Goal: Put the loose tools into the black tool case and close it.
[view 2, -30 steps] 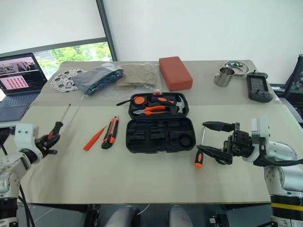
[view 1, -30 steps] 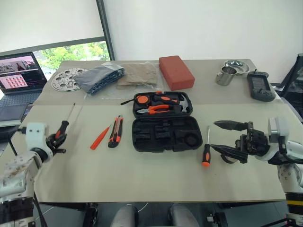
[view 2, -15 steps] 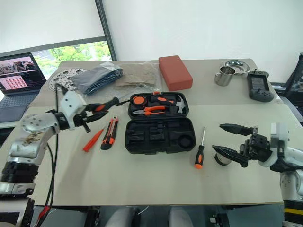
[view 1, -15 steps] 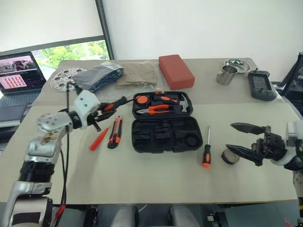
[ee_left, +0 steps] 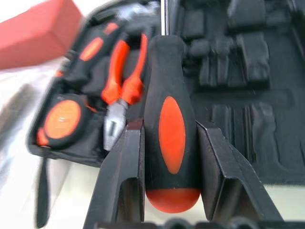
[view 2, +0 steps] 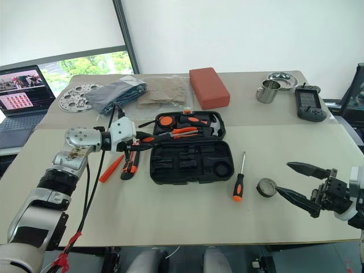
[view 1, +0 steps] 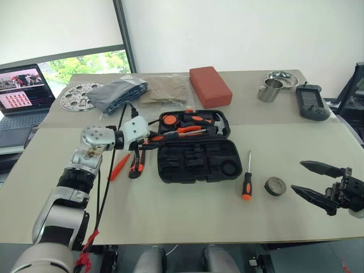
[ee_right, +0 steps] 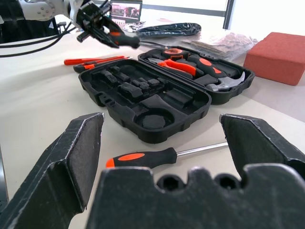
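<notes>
We find the worktop (view 1: 170, 227), covered in a beige sheet, carrying all items. The black tool case (view 1: 196, 159) lies open near its middle, the lid half toward the far edge holding a tape measure, pliers and a hammer, and the near half showing bare moulded slots. The left gripper (view 2: 139, 142) stands at the case's left end with its two fingers closed on the black-and-orange handle of a screwdriver (ee_left: 167, 124), whose shaft reaches out over the open case. Toward the left edge from the case we note the utility knife (view 1: 136, 161) and, just beside it, the slim all-orange tool (view 1: 119, 166), both flat on the worktop; we cannot tell whether they touch. Toward the right edge from the case lies the second screwdriver (view 1: 247, 177), handle toward the near edge, and just beyond it the small grey roll (view 1: 275, 186), apart from the screwdriver. The right gripper (view 1: 315, 181) hangs by the near right corner, its fingers spread wide with nothing between them, pointing toward the roll. Along the far edge we record a red block (view 1: 210, 86), folded cloths in clear wrap (view 1: 142, 91), a steel mug (view 1: 269, 90) and a black handheld device (view 1: 312, 102).
</notes>
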